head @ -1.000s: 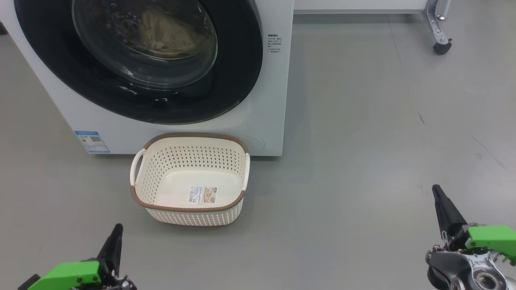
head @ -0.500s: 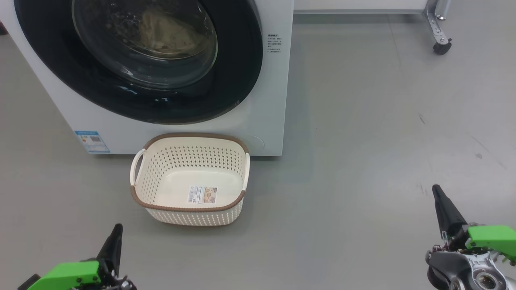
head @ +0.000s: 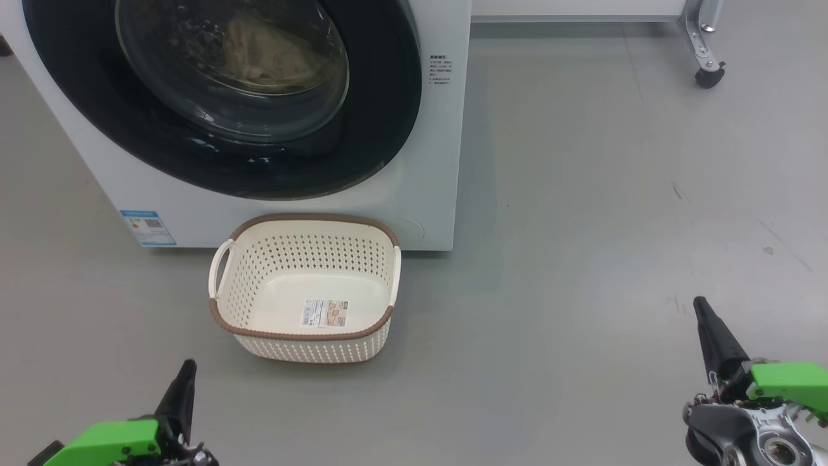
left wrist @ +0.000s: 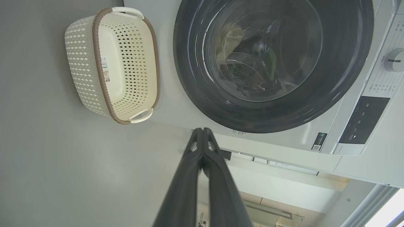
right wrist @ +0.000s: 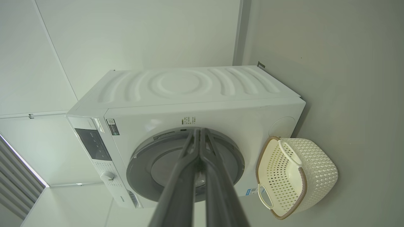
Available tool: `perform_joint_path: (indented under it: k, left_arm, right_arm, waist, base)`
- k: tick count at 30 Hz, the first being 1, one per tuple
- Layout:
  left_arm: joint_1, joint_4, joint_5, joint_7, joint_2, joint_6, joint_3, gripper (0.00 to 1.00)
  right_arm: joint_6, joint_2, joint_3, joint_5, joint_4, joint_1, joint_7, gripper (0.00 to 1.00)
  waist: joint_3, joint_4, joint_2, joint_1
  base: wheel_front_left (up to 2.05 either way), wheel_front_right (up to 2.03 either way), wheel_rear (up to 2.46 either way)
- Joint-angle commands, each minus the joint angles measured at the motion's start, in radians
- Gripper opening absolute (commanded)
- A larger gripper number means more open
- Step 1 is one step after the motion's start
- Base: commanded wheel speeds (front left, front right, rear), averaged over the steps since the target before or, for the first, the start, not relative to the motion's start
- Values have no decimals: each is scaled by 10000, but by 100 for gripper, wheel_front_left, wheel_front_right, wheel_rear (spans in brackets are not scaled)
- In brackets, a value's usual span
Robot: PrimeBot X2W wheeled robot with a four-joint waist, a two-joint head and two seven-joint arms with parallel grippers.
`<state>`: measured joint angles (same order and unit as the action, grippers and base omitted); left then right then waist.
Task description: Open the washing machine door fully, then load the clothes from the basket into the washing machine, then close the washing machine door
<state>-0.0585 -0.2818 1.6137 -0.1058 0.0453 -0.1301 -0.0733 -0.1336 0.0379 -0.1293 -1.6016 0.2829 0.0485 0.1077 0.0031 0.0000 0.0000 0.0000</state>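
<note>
Left tool (head: 188,366) shut; basket (head: 310,349) sits below door (head: 388,97).

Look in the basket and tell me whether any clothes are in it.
No, the basket holds nothing but its label sticker; the clothes show through the glass of the washing machine door.

Blue label (head: 147,227), lower corner of the big white front-loading washing machine (head: 440,162): QR code, print too small to read.
Dark print block (head: 441,70), machine's front panel: illegible.
Sticker (head: 325,313), bottom of the cream perforated plastic basket (head: 310,255): illegible.
</note>
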Motion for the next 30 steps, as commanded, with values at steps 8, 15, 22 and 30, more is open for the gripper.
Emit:
perform_joint_path:
  k: [8,15,22,30]
  left_arm:
    - [-493,367,-29,-53,75,-6,-378,0]
    - [-493,367,-32,-56,72,-6,-382,0]
    - [-493,366,-36,-60,69,-6,-386,0]
    - [-494,367,-38,-62,67,-6,-389,0]
  right_arm:
    - [29,123,157,-71,-382,595,55,0]
    - [29,123,157,-71,-382,595,55,0]
    - [29,123,157,-71,-382,595,54,0]
    - [29,123,157,-72,-382,595,54,0]
  waist:
    - [0,0,0,0]
    - [0,0,0,0]
    - [0,0,0,0]
    - [0,0,0,0]
  base:
    - [0,0,0]
    - [0,0,0]
    - [0,0,0]
    - [0,0,0]
